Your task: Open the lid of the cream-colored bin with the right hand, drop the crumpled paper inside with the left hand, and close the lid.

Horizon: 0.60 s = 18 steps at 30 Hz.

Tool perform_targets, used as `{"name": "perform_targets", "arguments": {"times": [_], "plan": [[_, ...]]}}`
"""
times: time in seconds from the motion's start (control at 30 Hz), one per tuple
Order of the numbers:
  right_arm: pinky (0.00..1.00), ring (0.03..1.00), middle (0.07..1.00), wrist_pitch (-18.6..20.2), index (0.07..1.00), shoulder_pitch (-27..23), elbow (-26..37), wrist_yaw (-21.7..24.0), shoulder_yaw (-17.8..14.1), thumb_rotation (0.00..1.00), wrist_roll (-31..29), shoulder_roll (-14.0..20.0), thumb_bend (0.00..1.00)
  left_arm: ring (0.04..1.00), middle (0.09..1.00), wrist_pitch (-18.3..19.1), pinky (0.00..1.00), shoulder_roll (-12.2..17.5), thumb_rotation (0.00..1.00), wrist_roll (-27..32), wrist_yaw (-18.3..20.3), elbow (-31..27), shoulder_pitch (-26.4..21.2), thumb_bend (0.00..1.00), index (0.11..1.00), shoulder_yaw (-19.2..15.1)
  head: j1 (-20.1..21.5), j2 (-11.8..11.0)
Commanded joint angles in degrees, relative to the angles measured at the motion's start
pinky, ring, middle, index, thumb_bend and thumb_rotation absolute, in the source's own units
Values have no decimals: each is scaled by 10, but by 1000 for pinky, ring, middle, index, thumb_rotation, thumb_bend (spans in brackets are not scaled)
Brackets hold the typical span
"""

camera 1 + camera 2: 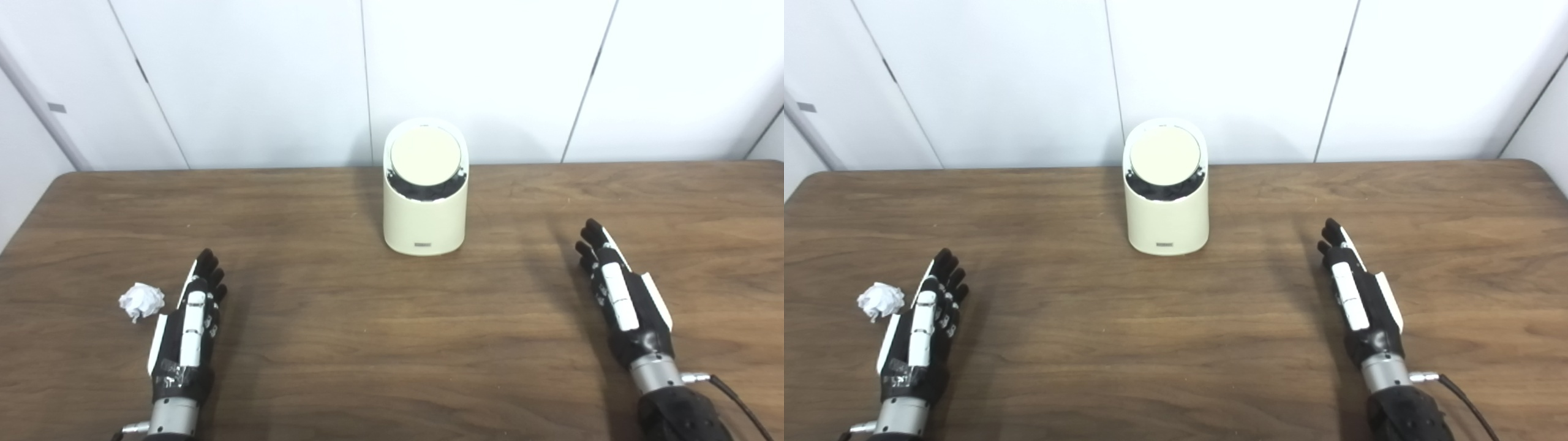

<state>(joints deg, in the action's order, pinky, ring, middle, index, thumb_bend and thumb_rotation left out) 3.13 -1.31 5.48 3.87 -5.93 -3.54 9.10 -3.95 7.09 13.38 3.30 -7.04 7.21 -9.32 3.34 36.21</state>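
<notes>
The cream-colored bin [424, 208] stands upright at the far middle of the wooden table [380, 343]. Its round lid [425, 156] is tilted toward me, with a dark gap under its lower edge. A crumpled white paper ball [141, 300] lies at the near left. Just to the right of the ball my left hand [193, 318] rests open, fingers straight and pointing away, holding nothing. My right hand [621, 294] is open at the near right, well to the right of the bin and nearer to me, fingers extended, holding nothing.
White wall panels [478, 73] rise right behind the table's far edge, close behind the bin. A thin black cable [738, 401] trails from my right wrist. Bare wood lies between the two hands and in front of the bin.
</notes>
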Motion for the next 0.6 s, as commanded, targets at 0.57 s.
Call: {"name": "perform_targets", "arguments": {"times": [0.57], "plan": [[964,952,961,56,952,-152,36,27,4,637,10,49,605,1000,1000,-24,1000,-30,872,-11,6,8,8,320,1000,21,-4,-9]]}}
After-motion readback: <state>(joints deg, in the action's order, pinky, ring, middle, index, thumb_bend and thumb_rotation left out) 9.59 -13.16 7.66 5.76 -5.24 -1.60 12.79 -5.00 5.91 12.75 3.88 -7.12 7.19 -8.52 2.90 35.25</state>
